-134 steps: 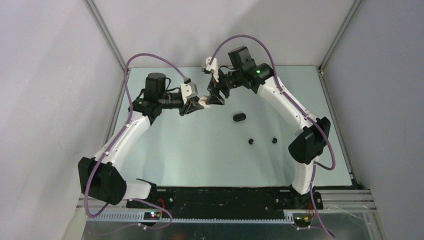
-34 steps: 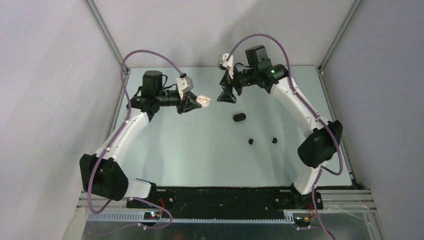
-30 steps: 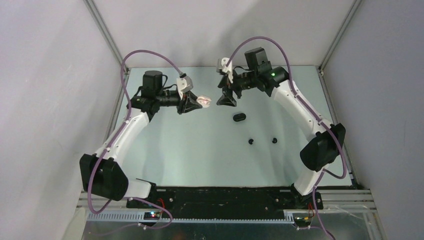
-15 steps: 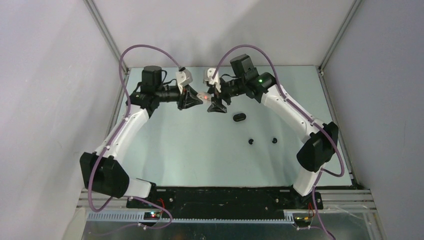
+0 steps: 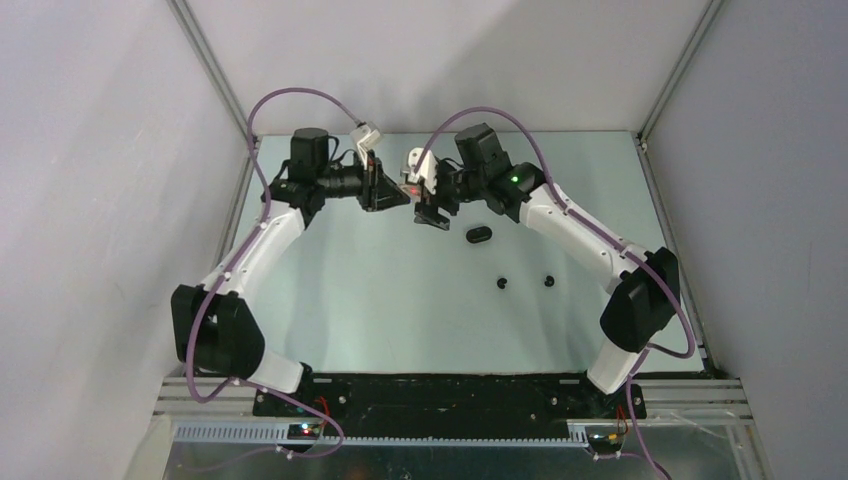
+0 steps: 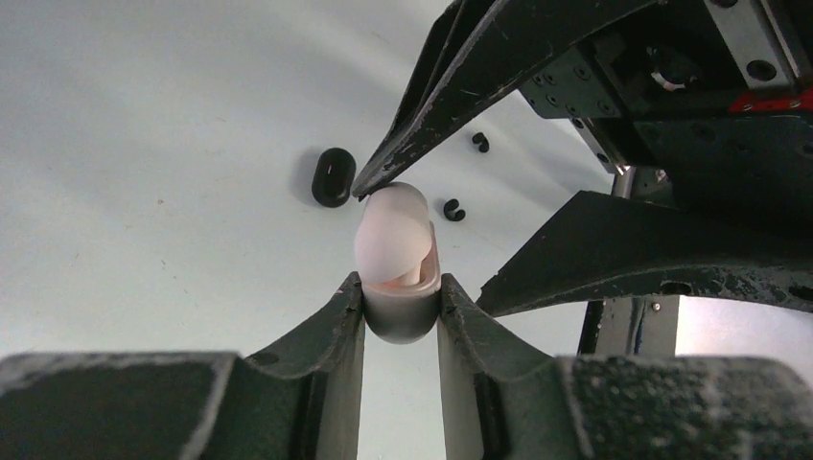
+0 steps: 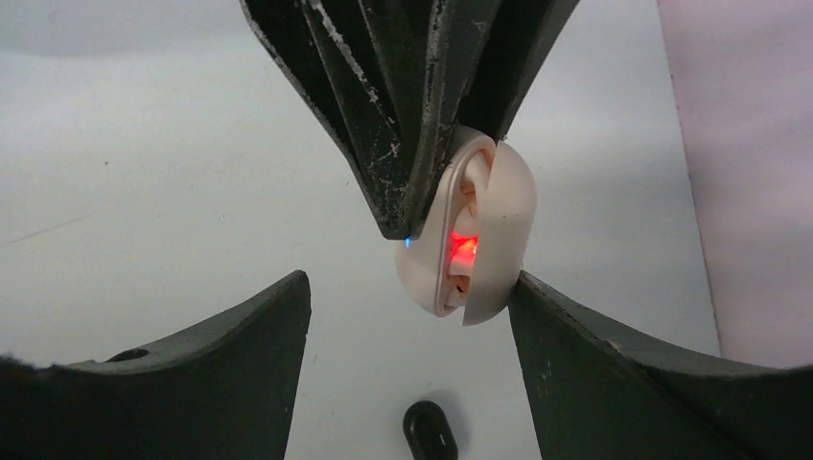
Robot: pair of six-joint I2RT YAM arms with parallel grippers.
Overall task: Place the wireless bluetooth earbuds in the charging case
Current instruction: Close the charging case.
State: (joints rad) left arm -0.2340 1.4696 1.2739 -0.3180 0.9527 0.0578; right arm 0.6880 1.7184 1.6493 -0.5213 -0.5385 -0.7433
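Arms converge far-centre: left gripper [image 6: 401, 287] clamps white case [image 6: 403, 318]; right gripper [image 7: 410, 283], fingers [image 7: 240, 355] spread, touches its lid [image 6: 388, 225]; black earbuds [image 5: 503, 283] remain out.

**No legible writing**

No word, number, brand or label can be read in any view. The only signals are lights: a red light [image 7: 463, 251] glowing inside the open white case [image 7: 503, 225], a small blue one at its edge, a small green light [image 5: 514, 180] on the right arm [image 5: 570, 215], and small lights on the boards at the arms' bases.
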